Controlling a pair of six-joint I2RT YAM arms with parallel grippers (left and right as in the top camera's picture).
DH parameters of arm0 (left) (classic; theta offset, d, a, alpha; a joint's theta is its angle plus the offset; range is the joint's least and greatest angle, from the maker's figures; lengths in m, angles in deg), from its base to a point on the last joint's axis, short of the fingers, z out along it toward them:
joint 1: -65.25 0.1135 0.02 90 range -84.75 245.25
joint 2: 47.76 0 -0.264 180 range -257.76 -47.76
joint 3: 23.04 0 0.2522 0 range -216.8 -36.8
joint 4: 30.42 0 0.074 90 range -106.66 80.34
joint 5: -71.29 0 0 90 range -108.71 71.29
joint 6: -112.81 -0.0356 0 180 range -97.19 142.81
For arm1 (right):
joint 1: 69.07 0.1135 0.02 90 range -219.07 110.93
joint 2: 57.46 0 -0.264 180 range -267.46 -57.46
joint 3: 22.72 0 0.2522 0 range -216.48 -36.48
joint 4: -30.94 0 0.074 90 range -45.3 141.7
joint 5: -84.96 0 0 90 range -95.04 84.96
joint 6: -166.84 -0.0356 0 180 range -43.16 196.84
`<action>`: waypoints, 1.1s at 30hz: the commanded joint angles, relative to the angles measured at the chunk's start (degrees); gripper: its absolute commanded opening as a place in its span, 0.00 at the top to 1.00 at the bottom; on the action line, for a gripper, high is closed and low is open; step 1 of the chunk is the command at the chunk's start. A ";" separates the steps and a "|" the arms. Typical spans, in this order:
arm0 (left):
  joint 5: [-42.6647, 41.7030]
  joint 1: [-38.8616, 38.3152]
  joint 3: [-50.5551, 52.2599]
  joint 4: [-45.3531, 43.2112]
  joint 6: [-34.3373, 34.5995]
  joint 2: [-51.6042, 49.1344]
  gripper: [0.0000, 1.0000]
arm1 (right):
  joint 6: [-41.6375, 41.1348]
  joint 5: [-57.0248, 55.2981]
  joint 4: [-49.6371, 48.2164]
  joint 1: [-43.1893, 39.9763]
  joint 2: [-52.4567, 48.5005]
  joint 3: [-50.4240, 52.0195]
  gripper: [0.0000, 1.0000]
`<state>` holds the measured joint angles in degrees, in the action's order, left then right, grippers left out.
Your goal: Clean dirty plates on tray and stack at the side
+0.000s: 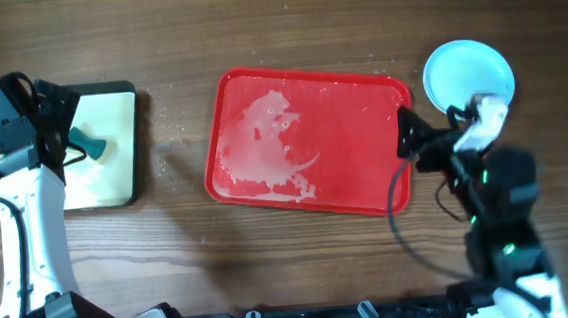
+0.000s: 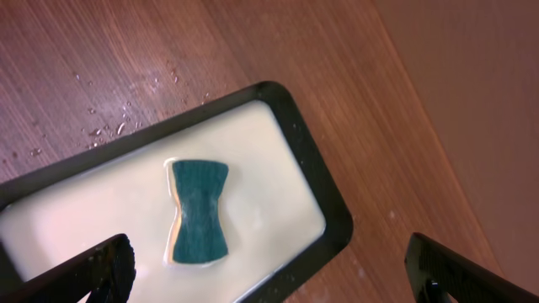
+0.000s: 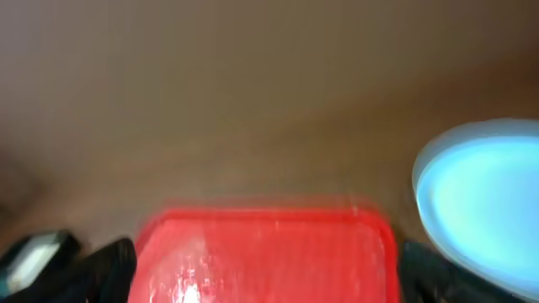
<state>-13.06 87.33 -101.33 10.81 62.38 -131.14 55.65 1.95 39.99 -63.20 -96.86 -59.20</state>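
The red tray (image 1: 363,143) lies mid-table with no plate on it, only a wet soapy smear (image 1: 273,145) on its left half. A pale blue plate (image 1: 469,74) sits on the table off the tray's far right corner; whether others lie under it cannot be told. The white plate is not visible. My right gripper (image 1: 406,135) is open and empty at the tray's right edge; its wrist view shows the tray (image 3: 278,252) between the fingers (image 3: 265,278) and the blue plate (image 3: 480,198) at the right. My left gripper (image 1: 66,124) is open and empty above a teal sponge (image 1: 90,144).
The sponge (image 2: 199,210) lies on a black-rimmed cream tray (image 2: 278,168) at the table's left (image 1: 115,181). My left fingers (image 2: 269,278) straddle that tray's corner. Water droplets (image 1: 167,127) speckle the wood between the two trays.
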 commanded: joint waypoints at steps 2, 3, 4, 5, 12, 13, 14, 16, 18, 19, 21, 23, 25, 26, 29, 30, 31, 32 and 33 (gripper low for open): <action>-0.07 -0.11 0.02 -0.17 -0.28 -0.31 0.00 | 1.68 -1.33 -14.60 0.26 12.31 17.18 0.00; -0.07 -0.11 0.02 -0.20 -0.28 -0.31 0.00 | 1.66 -1.75 -15.72 0.22 15.26 19.74 0.00; -0.07 -0.11 0.02 -0.17 -0.28 -0.31 0.00 | 1.68 -1.70 -15.54 -0.35 18.12 21.31 0.00; -0.07 -0.11 0.02 -0.20 -0.28 -0.31 0.00 | 1.66 -1.68 -15.43 -1.31 20.65 22.47 0.00; -0.07 -0.11 0.02 -0.20 -0.28 -0.31 0.00 | 1.75 -2.49 -1.25 -7.98 32.89 22.43 0.00; -0.07 -0.11 0.02 -0.17 -0.28 -0.31 0.00 | 1.79 -3.26 1.70 -7.98 34.56 22.43 0.00; -0.07 -0.11 0.02 -0.20 -0.26 -0.31 0.00 | 2.27 -3.41 5.07 -7.98 36.57 22.43 0.00; -0.07 -0.11 0.02 -0.20 -0.26 -0.31 0.00 | 7.23 -2.03 4.26 -7.96 39.23 22.43 0.00; -0.07 -0.11 0.02 -0.17 -0.28 -0.31 0.00 | 11.72 -2.14 4.61 -7.85 39.26 22.43 0.00; -0.07 -0.11 0.02 -0.17 -0.26 -0.31 0.00 | 15.10 -2.36 4.61 -7.34 39.26 22.43 0.00; -0.07 -0.11 0.02 -0.17 -0.28 -0.31 0.00 | 19.69 -2.32 4.66 -6.34 39.26 22.43 0.00; -0.07 -0.11 0.02 -0.17 -0.28 -0.31 0.00 | 19.67 -2.32 4.63 -5.81 39.23 22.43 0.00; -0.07 -0.11 0.02 -0.17 -0.28 -0.31 0.00 | 19.52 -2.12 4.57 -5.73 39.23 22.43 0.00; -0.07 -0.11 0.02 -0.20 -0.28 -0.31 0.00 | 19.52 -2.12 4.57 -5.73 39.23 22.43 0.00; -0.07 -0.11 0.02 -0.17 -0.28 -0.31 0.00 | 19.54 -2.12 4.57 -5.73 39.19 22.43 0.00; -0.07 -0.11 0.02 -0.20 -0.26 -0.31 0.00 | 19.56 -2.12 4.57 -5.73 39.19 22.43 0.00; -0.07 -0.11 0.02 -0.17 -0.28 -0.31 0.00 | 19.54 -2.12 4.57 -5.73 39.19 22.43 0.00; -0.07 -0.11 0.02 -0.17 -0.28 -0.31 0.00 | 19.52 -2.12 4.57 -5.73 39.19 22.43 0.00; -0.07 -0.11 0.02 -0.20 -0.28 -0.31 0.00 | 19.54 -2.12 4.57 -5.73 39.19 22.43 0.00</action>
<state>-13.04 87.33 -101.33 10.76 62.38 -131.18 74.40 0.02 44.71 -69.21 -58.57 -36.84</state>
